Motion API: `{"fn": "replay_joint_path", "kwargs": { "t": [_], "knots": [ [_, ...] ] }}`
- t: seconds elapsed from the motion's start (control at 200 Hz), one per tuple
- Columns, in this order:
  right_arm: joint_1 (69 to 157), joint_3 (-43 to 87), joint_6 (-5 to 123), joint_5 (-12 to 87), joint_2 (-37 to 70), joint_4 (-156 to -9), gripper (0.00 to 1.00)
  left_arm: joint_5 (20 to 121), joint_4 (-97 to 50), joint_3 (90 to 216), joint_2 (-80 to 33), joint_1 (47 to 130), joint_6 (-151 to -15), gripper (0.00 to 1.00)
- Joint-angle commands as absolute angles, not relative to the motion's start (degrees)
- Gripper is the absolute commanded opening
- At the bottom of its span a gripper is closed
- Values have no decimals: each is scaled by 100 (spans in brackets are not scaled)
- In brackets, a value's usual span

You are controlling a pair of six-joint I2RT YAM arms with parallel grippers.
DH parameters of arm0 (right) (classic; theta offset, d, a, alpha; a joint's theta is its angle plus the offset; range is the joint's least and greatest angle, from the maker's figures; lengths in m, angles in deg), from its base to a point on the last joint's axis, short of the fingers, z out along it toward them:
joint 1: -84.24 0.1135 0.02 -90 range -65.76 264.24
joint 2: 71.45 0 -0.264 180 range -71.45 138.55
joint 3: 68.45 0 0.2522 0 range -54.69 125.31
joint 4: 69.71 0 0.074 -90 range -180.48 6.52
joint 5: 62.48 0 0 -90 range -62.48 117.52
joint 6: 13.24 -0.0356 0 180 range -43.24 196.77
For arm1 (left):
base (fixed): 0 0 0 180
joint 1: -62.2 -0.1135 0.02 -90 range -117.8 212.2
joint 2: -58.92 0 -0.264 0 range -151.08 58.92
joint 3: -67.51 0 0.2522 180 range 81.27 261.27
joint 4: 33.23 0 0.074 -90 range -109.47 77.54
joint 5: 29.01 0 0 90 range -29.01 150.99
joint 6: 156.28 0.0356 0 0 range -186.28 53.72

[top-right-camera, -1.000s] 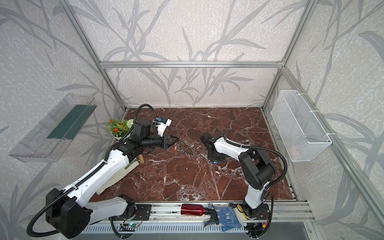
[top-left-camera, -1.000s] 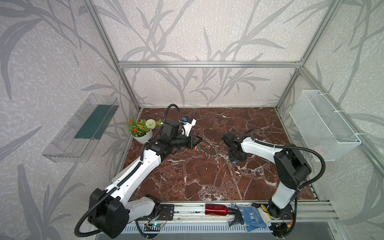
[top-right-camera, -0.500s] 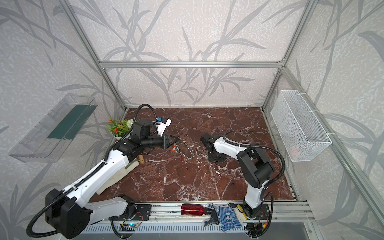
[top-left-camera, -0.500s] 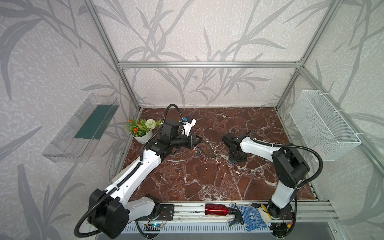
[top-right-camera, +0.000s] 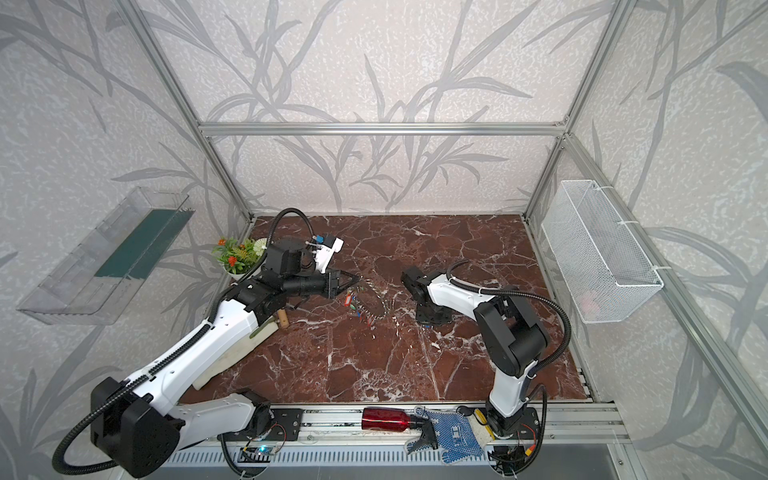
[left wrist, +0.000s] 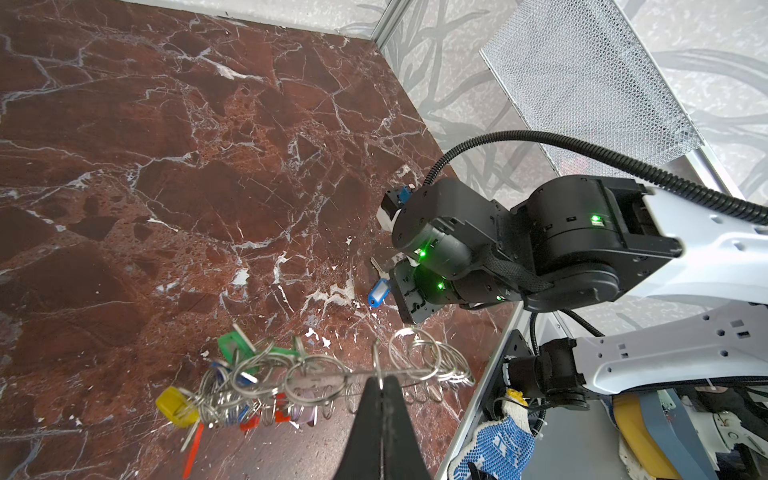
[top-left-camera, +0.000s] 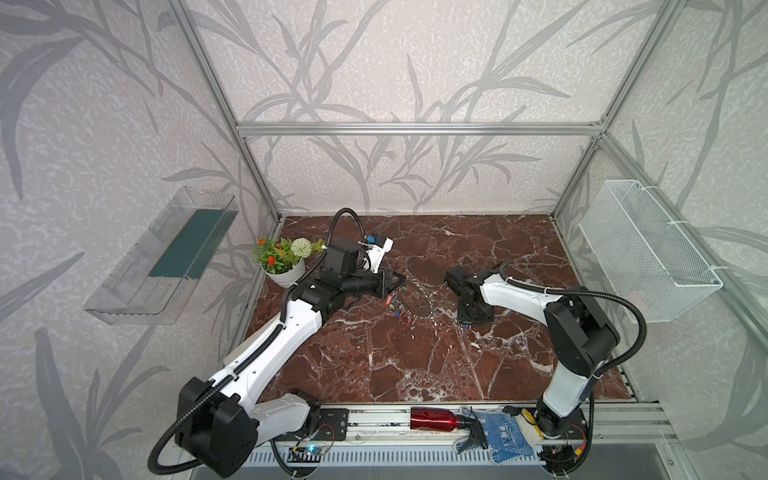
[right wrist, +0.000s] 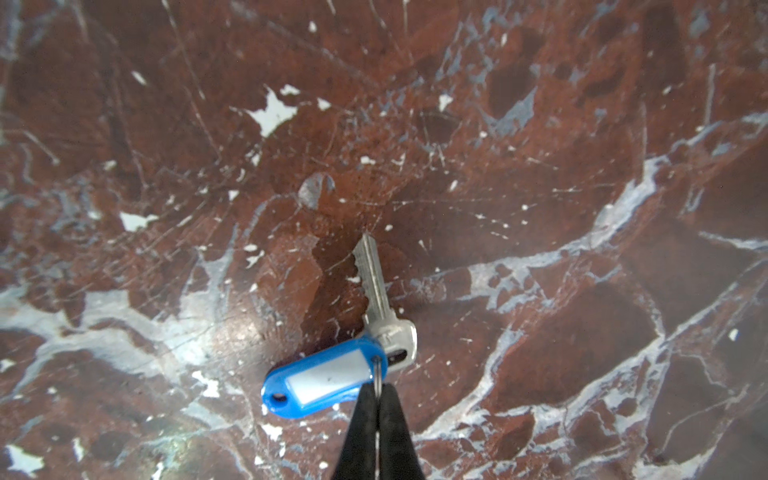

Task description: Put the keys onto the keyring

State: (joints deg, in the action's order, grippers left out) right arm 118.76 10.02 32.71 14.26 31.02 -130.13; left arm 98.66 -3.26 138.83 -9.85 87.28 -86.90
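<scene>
Front rail, off the counter point(top-left-camera: 415, 365): red bottle point(top-left-camera: 434, 419) and blue-dotted glove point(top-left-camera: 505, 434), next to each other.

Left end effector point(left wrist: 382, 380): jaws shut, pinching the keyring point(left wrist: 332, 374) by its rim. The left wrist view sees the ring edge-on, with small wire loops all along it. The keys on it are bunched toward one end and hang from the rim: green tag point(left wrist: 230, 345), yellow tag point(left wrist: 176, 405), red tag point(left wrist: 284, 412), lilac tag point(left wrist: 305, 410). In both top views the keyring point(top-left-camera: 419, 299) is mid-counter, just ahead of the left tips and tilted. Can't tell whether its far edge touches the marble.

Right end effector point(right wrist: 377, 388): pointing straight down, jaws closed on the little split ring that joins the blue-tagged key point(right wrist: 374, 282) to its tag. Blue tag point(right wrist: 324, 384) has its white label up. The key blade looks flat on the counter, angled away from the tag. Can't tell if the tag is clear of the surface. In a top view the blue-tagged key point(top-left-camera: 465, 327) is right of the keyring, near but apart, not on it.

Further back: potted flowers point(top-left-camera: 282, 259) at the left counter edge, behind the left arm.

Walls: clear shelf point(top-left-camera: 162, 257) on the left, white wire basket point(top-left-camera: 648, 249) on the right.
</scene>
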Motion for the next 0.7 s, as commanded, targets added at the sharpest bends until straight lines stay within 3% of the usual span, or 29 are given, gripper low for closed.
{"fn": "replay_joint_path", "kwargs": {
  "t": [0.0,0.365,0.695],
  "knots": [
    [11852,908,3368,1277,2837,-13100,0,10038,-668,13867,-822,8753,-8717,0],
    [11869,427,5041,1314,1740,-11688,0,9965,-589,13897,-862,8742,-8631,0],
    [11691,-292,6817,2597,364,-9126,0,9786,-382,13981,-911,8660,-8395,0]
  ]
}}
